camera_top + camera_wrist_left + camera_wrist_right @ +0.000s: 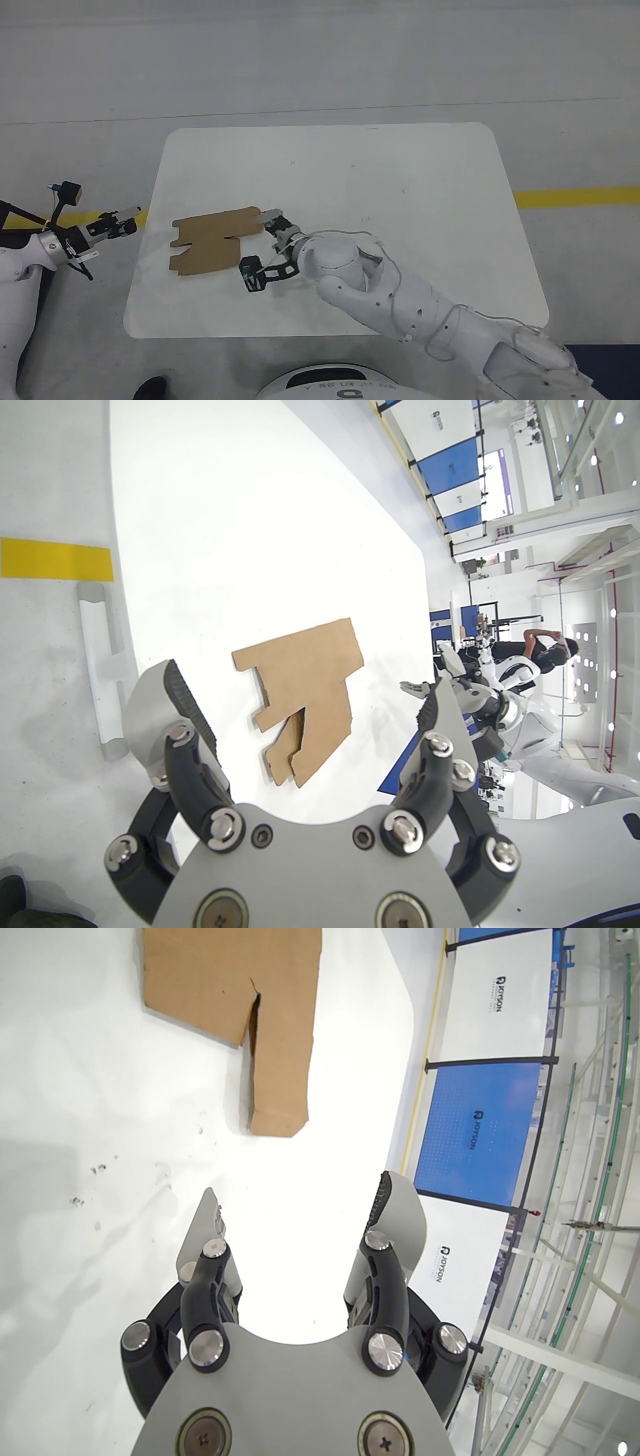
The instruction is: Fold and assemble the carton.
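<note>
Top view, items:

1. Table (400,170): white, rounded corners, on grey floor.

2. Carton (213,241): brown cardboard blank, lying flat on table, not folded up. Sits in table's left part, near left edge, closer to robot's side than far side. Outline notched, w/ several flaps. Left wrist view: carton (305,680) flat on table, two layers showing at one notch. Right wrist view: carton (225,983) has a slit btwn a wide panel and a narrow round-cornered flap; flap end points toward R claw.

3. R claw (262,246): over table, just beside carton's right end, fingers wide apart, empty. One finger close by carton's far right corner; contact can't be told from above. Right wrist view: R claw (298,1198) spread, bare table btwn fingers, flap ahead and apart from tips.

4. L claw (125,224): off table, beyond its left edge, over floor, pointed toward carton. Left wrist view: L claw (303,675) fingers spread wide, gripping nothing; carton seen past the gap, well apart from tips.

5. Yellow tape (580,195): strip on floor, running out from table's right side; also at left side (55,559).

6. Dark specks (77,1201): small marks on table surface near R claw
</note>
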`<state>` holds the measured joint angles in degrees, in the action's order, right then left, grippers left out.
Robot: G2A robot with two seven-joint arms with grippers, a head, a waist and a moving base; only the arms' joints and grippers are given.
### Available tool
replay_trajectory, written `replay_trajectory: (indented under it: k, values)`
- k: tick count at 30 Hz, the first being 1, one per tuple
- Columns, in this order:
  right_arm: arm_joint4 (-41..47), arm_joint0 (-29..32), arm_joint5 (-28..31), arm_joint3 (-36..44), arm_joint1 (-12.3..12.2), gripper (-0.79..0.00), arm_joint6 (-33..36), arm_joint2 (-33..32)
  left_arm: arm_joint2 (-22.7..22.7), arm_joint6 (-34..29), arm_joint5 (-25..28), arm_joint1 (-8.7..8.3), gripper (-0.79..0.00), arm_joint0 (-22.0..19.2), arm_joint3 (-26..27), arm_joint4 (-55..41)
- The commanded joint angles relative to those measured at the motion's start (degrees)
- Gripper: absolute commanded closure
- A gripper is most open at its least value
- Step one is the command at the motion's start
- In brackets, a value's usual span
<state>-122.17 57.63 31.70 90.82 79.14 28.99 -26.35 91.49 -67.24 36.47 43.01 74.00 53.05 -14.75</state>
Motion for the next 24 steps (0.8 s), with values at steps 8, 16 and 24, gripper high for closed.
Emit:
replay_trajectory:
  k: [8, 16, 24]
  values:
    - [1.7, -6.3, -4.5, -14.8, 8.1, -0.570, -2.2, 7.5, 0.0, 0.0, 0.0, 0.00, -0.785, 0.0, 0.0, 0.0]
    - [2.7, -8.8, -9.7, -24.9, 13.0, -0.486, -4.6, 8.7, 0.0, 0.0, 0.0, 0.00, -0.785, 0.0, 0.0, 0.0]
    - [2.8, -9.8, -11.0, -31.2, 16.0, -0.480, -5.8, 8.6, 0.0, 0.0, 0.0, 0.00, -0.785, 0.0, 0.0, 0.0]
